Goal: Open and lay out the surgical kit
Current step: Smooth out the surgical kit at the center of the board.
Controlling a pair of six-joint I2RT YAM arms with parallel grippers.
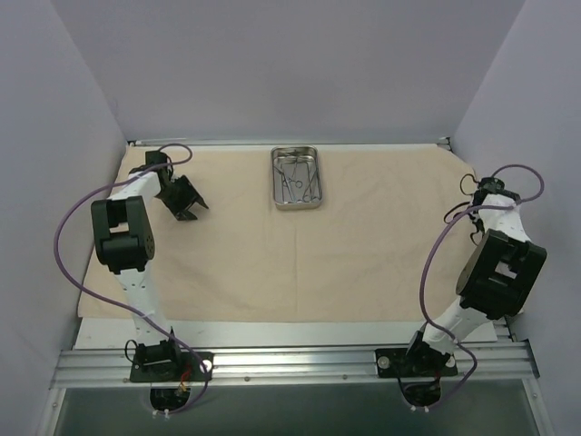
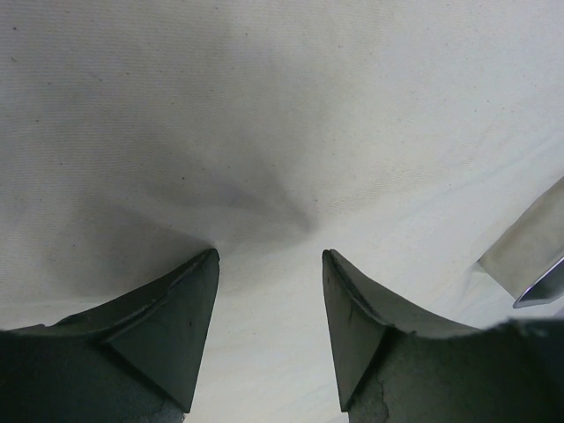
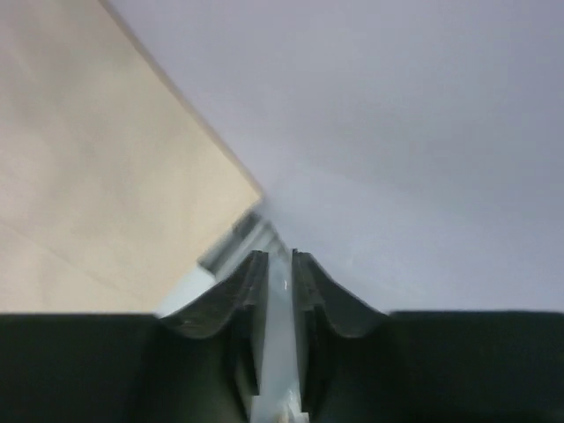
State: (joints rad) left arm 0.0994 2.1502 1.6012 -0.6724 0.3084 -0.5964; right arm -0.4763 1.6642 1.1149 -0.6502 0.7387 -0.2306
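Observation:
The beige cloth wrap [image 1: 272,263] lies spread flat over most of the table. The steel tray [image 1: 276,186] stands on it at the back centre, with several thin ring-handled instruments [image 1: 298,180] inside. My left gripper [image 1: 188,212] hangs low over the cloth, left of the tray, open and empty [image 2: 269,256]. A corner of the tray [image 2: 529,260] shows at the right edge of the left wrist view. My right gripper [image 1: 475,186] is at the cloth's right edge. Its jaws [image 3: 278,256] are almost together with nothing between them.
Pale lilac walls enclose the table on the left, back and right. A metal rail [image 1: 290,363] runs along the near edge, with both arm bases on it. Purple cables loop from each arm. The right gripper is close to the right wall.

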